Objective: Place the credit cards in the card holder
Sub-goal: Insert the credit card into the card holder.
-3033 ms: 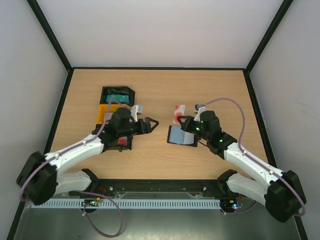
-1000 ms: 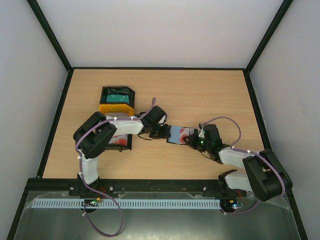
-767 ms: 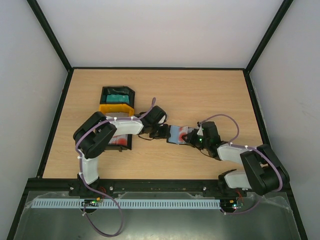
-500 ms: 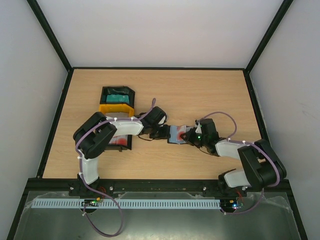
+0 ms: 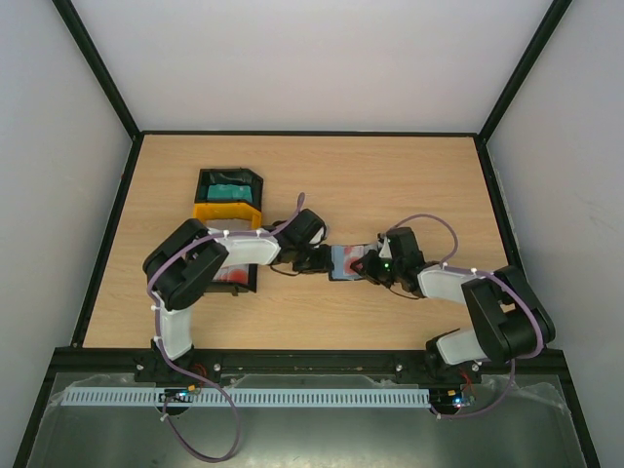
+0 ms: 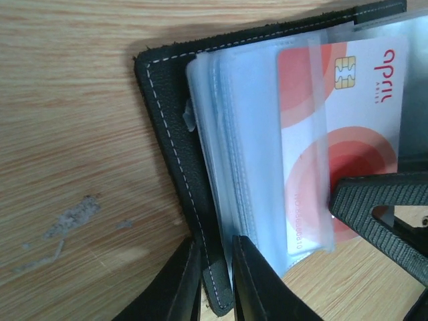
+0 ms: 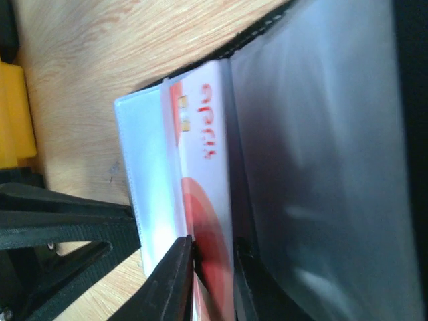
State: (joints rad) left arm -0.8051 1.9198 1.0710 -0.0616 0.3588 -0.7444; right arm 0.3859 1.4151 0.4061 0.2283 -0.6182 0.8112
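Left wrist view: the card holder (image 6: 170, 134) is seen lying open on the table (image 6: 67, 100). Its black cover edge is pinched by the closed left gripper (image 6: 215, 244). The red-and-white card (image 6: 361, 107) is lodged partly inside a clear sleeve (image 6: 254, 134). The right gripper (image 7: 212, 242) is set narrowly astride that card's edge; whether it is actually gripped cannot be told.

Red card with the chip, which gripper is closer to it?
Right. The right gripper straddles the red card at its edge; the left gripper clamps the card holder by its black cover, beside the card.
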